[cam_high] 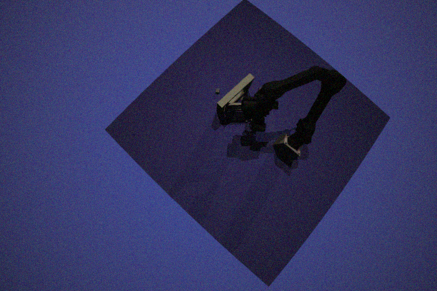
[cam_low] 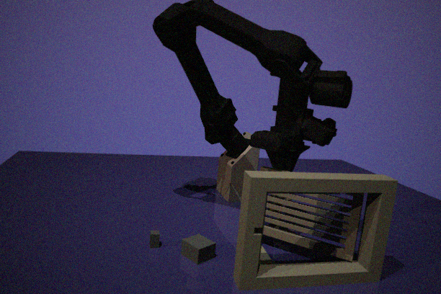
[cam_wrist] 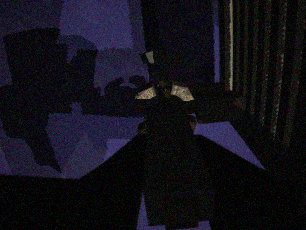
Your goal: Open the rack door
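Note:
The rack's pale frame stands upright on the table. Its slatted door is partly open, swung out on the robot's side, well short of a right angle. Its hinged end is at the right in the exterior view. My gripper points down at the door's free side and is shut on the handle. The fingertips are hidden behind the rack in the exterior view and under the wrist in the top view. The handle is too dark to make out, so its turn cannot be told.
A small block and a larger block lie beside the frame, on its left in the exterior view. The arm's pale base stands beyond the rack in that view. The forearm arches above the table.

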Controlling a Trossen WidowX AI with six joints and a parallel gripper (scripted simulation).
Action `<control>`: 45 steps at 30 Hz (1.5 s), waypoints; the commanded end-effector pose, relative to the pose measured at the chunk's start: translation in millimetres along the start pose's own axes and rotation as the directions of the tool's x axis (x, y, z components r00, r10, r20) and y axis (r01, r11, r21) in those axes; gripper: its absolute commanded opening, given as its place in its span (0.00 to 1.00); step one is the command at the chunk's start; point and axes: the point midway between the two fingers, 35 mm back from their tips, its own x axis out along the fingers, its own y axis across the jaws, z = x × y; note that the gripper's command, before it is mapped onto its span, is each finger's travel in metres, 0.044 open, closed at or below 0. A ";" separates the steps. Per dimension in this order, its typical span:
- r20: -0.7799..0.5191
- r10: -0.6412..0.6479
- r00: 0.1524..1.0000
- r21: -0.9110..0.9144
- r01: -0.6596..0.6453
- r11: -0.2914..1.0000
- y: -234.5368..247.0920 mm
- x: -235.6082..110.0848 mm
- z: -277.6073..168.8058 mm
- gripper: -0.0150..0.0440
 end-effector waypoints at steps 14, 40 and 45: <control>0.006 -0.003 1.000 0.250 0.002 0.968 34.9 0.3 10.7 0.28; 0.008 -0.001 1.000 0.608 -0.004 0.794 90.4 -0.3 45.6 0.28; 0.009 -0.001 1.000 0.673 -0.006 0.740 100.0 -0.5 55.8 0.28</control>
